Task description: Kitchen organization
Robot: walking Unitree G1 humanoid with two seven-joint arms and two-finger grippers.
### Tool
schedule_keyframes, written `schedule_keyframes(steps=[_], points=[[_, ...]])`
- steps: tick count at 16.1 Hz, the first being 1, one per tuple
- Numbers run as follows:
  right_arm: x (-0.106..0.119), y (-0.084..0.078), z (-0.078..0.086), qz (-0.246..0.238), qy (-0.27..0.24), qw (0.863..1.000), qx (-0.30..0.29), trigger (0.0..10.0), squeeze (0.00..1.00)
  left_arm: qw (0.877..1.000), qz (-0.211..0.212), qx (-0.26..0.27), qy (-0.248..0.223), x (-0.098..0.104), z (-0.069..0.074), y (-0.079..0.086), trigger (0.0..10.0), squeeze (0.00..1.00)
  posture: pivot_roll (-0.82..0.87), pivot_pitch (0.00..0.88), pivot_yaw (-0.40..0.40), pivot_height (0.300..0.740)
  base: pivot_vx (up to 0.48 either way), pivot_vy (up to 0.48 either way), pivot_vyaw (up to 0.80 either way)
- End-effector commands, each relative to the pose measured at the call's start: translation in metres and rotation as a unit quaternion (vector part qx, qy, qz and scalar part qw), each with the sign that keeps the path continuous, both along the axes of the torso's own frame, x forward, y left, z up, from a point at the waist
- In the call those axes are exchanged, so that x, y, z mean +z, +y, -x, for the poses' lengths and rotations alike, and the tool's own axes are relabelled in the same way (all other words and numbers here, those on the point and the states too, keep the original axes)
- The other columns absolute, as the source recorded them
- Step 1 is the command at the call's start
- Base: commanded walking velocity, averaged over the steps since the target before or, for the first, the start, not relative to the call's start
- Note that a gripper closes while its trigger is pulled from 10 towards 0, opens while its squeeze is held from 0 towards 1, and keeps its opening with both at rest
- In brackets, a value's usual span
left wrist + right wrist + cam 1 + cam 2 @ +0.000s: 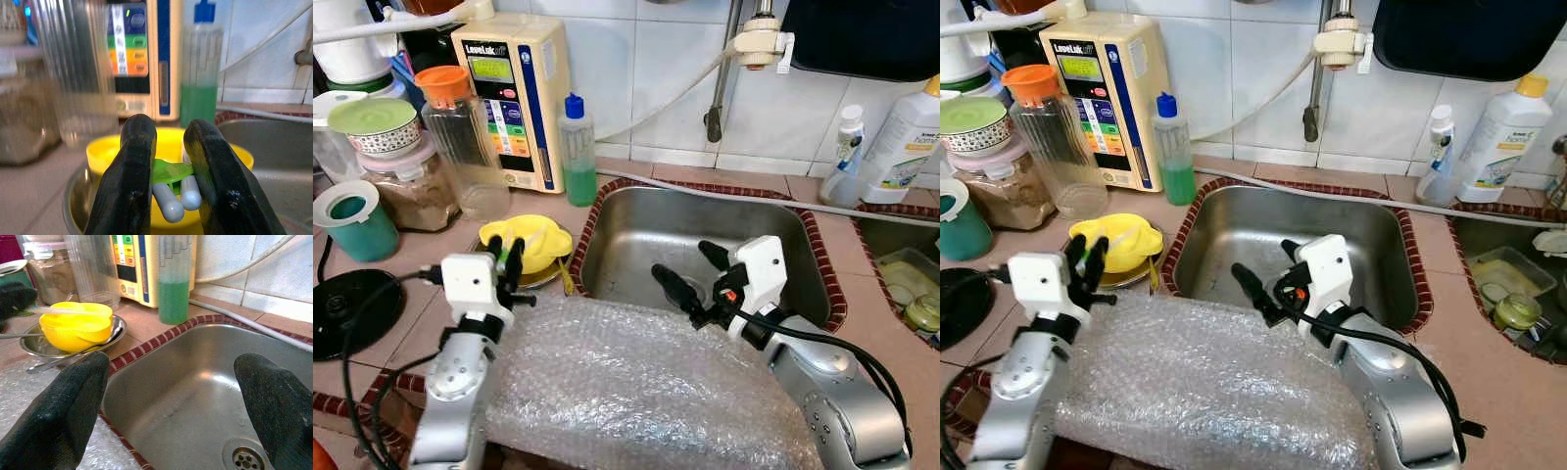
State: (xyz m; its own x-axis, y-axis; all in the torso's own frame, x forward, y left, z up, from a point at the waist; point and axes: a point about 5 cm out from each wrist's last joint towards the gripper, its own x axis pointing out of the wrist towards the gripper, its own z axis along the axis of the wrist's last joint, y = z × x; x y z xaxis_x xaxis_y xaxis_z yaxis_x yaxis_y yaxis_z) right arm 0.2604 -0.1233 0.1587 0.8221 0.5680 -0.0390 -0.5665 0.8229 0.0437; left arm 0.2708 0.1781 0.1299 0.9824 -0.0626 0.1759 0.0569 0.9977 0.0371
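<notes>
Left gripper (168, 176): black fingers pinch green and white plastic utensil handles (172, 188) over the yellow plastic bowl (529, 242).
Right gripper (690, 272): fingers wide apart above the steel sink (636, 235).

Sink basin (636, 245) open, room for right gripper (690, 274) with fingers spread wide above it; left gripper (505, 262) tight at yellow bowl (536, 241), pinching green utensil (171, 172); behind it clear pitcher (465, 147), water ionizer (514, 98), green soap bottle (577, 152) block the way; bubble wrap (636, 392) covers near counter
</notes>
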Motion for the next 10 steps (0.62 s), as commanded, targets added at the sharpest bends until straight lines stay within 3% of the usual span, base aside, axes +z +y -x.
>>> schedule_keyframes(steps=[1, 4, 6, 7, 8, 9, 10], points=[[0.004, -0.004, -0.004, 0.004, -0.014, 1.0, -0.012, 10.0, 0.0, 0.999, -0.021, -0.022, -0.024, 0.014, 0.0, -0.002, 0.4, 0.0, -0.02, 0.0, 0.014, 0.74, 0.0, 0.0, 0.0], [0.004, -0.009, -0.008, 0.009, -0.014, 0.999, -0.033, 10.0, 0.0, 0.998, -0.032, -0.025, -0.04, 0.025, -0.002, 0.003, 0.4, 0.0, -0.01, 0.0, 0.011, 0.74, 0.0, 0.0, 0.0], [-0.001, -0.014, -0.011, -0.016, 0.009, 0.999, -0.046, 10.0, 0.0, 0.996, -0.023, -0.061, -0.067, 0.041, -0.005, -0.011, 0.4, 0.0, -0.02, 0.0, 0.011, 0.74, 0.0, 0.0, 0.0], [0.001, -0.017, -0.015, -0.042, 0.013, 0.997, -0.068, 10.0, 0.0, 0.992, -0.012, -0.104, -0.071, 0.047, -0.007, -0.023, 2.5, 0.0, -0.02, 0.0, 0.011, 0.74, 0.0, 0.0, 0.0], [0.002, -0.021, -0.02, -0.06, 0.01, 0.994, -0.094, 10.0, 0.0, 0.984, 0.033, -0.163, -0.067, 0.053, -0.008, -0.04, 1.4, 0.0, -0.02, 0.0, 0.013, 0.74, 0.0, 0.0, 0.0], [0.004, -0.024, -0.021, -0.051, -0.002, 0.993, -0.106, 10.0, 0.0, 0.98, 0.041, -0.184, -0.067, 0.055, -0.007, -0.046, 1.0, 0.0, -0.02, 0.0, 0.016, 0.74, 0.0, 0.0, 0.0], [0.003, -0.026, -0.023, -0.014, -0.02, 0.993, -0.115, 10.0, 0.0, 0.978, 0.04, -0.195, -0.068, 0.057, -0.009, -0.051, 0.0, 0.0, -0.02, 0.0, 0.019, 0.74, 0.0, 0.0, 0.0]])
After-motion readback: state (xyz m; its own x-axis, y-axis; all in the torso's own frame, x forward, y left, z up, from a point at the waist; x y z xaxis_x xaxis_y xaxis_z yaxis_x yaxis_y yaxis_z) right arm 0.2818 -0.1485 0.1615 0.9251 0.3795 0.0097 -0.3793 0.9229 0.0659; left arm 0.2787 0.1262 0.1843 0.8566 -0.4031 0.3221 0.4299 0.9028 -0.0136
